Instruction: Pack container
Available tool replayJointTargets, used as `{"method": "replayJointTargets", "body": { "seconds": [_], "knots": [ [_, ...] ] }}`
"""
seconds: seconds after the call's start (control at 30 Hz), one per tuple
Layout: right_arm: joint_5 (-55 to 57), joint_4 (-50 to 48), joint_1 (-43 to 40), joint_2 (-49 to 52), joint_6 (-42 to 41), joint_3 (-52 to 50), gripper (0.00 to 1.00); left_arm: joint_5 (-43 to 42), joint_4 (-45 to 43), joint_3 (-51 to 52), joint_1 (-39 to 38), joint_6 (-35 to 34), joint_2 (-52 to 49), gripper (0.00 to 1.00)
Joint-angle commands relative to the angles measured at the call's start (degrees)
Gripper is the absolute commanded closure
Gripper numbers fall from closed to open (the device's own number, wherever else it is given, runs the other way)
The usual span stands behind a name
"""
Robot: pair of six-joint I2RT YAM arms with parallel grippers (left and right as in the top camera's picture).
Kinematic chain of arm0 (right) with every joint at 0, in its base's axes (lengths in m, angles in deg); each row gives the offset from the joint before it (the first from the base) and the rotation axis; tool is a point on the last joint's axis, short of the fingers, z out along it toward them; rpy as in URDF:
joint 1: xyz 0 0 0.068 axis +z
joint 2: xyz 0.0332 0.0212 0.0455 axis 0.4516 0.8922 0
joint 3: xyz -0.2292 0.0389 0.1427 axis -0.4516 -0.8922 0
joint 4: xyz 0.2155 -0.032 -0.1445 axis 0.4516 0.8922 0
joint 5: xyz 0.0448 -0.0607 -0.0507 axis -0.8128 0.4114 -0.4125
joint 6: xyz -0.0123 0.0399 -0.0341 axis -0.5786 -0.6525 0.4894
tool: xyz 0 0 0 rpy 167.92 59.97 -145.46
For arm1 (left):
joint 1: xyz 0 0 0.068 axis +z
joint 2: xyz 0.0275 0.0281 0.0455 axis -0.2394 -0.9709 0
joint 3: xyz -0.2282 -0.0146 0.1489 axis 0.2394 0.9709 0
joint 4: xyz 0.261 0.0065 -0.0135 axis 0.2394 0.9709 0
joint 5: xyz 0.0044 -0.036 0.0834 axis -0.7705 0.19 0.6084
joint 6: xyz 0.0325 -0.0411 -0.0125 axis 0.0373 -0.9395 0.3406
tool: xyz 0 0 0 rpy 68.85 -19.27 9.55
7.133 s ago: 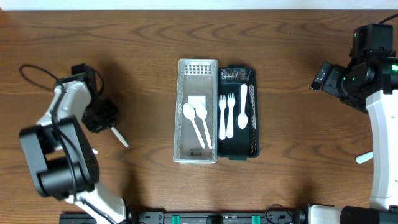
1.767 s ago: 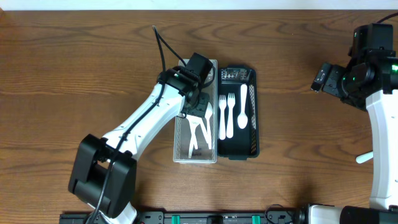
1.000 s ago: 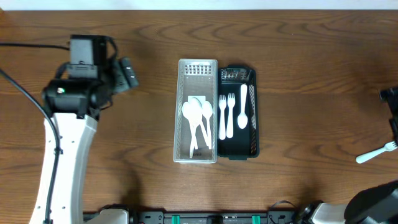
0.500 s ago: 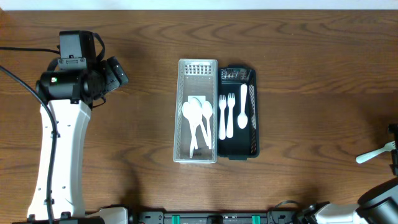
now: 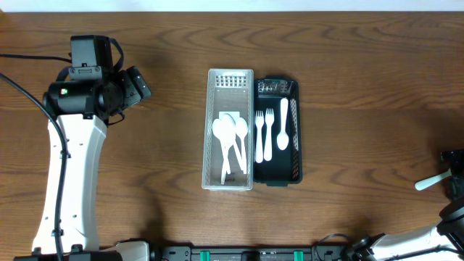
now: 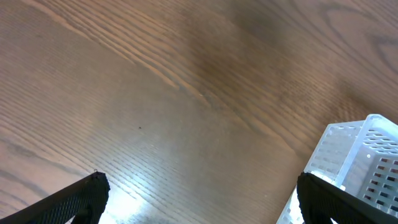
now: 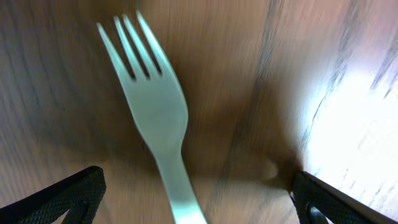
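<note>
Right now, nearest the front edge, the right tool (image 7: pixel 198 182) hangs over a lone white fork (image 7: pixel 152 106), its fingers spread to either side of the handle and pinching nothing. I judge this to be the pick-up step for that fork. The next move calls for lowering, then pressing together squarely on the handle so the thin plastic doesn't skid on the tabletop (image 5: pixel 348 87). The right wrist view shows the tines and the alignment, while the overhead shows only a sliver of fork at the right edge, well apart from the containers. Midway back, the clear bin (image 5: pixel 230 80) holds white spoons (image 5: pixel 230 138). Right beside it the black tray (image 5: pixel 276 176) holds forks (image 5: pixel 264 134), probably this one's destination. Farthest back, the left tool (image 6: pixel 202 182) is spread over bare wood, holding nothing.
</note>
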Motion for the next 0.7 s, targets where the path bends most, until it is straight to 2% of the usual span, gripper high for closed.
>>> {"method": "replayJointTargets", "body": {
  "seconds": [0.0, 0.27, 0.5, 0.67],
  "knots": [
    [4.63, 0.15, 0.26, 0.79, 3.15, 0.68, 0.01, 0.04, 0.2, 0.22, 0.24, -0.7, -0.13, 0.02],
    [13.33, 6.03, 5.97, 0.79, 2.58, 5.14, 0.01, 0.04, 0.22, 0.22, 0.24, -2.08, -0.13, 0.02],
    [13.62, 7.8, 11.63, 0.81, 0.63, 9.2, 0.01, 0.04, 0.87, 0.22, 0.24, -2.08, -0.13, 0.02],
    [13.6, 8.87, 12.7, 1.27, 0.39, 11.52, 0.01, 0.04, 1.22, 0.22, 0.24, -2.08, -0.13, 0.02]
  ]
}}
